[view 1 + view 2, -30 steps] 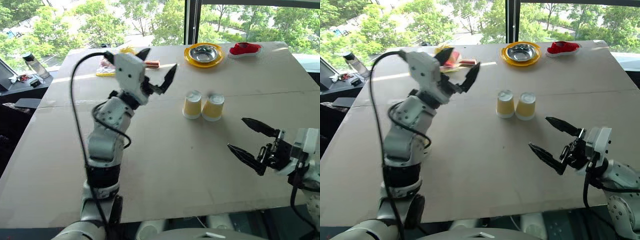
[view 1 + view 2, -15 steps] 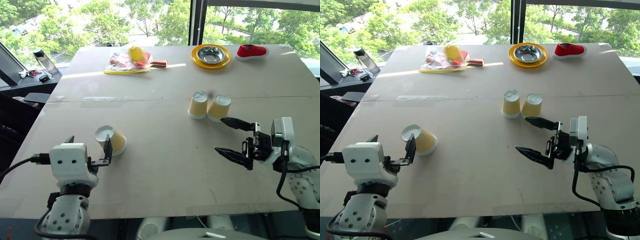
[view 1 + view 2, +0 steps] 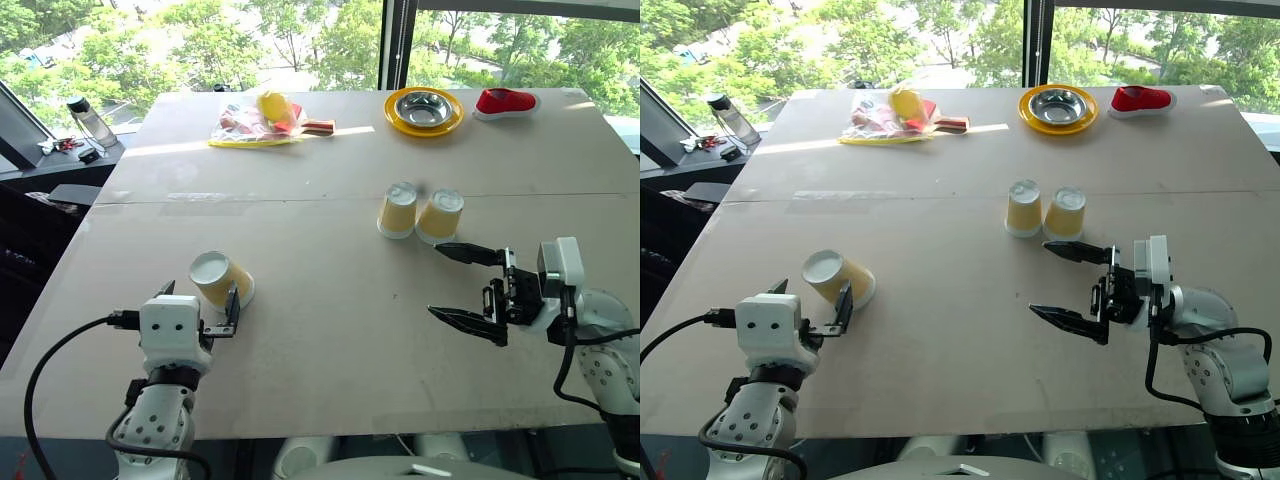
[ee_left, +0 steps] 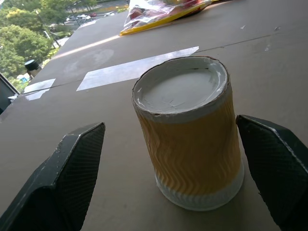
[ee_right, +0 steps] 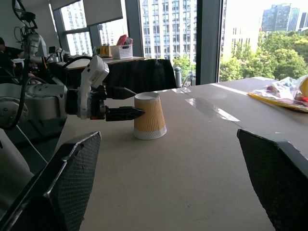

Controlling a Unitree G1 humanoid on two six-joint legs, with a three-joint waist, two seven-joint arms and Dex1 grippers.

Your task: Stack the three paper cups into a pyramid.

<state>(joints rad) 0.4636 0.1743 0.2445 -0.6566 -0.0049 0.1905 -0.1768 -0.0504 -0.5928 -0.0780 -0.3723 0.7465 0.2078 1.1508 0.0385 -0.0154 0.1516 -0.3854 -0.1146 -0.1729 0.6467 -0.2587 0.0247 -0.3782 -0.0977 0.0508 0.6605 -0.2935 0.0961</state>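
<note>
Left hand is hovering released with its fingers flanking the lone upside-down cup near the surface edge, well apart from the two cups standing abreast, so closing off-centre risks tipping or crushing it.

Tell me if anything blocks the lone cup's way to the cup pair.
Nothing visible does: bare table lies between the lone cup, set between the left gripper's open fingers, and the cup pair.
</note>
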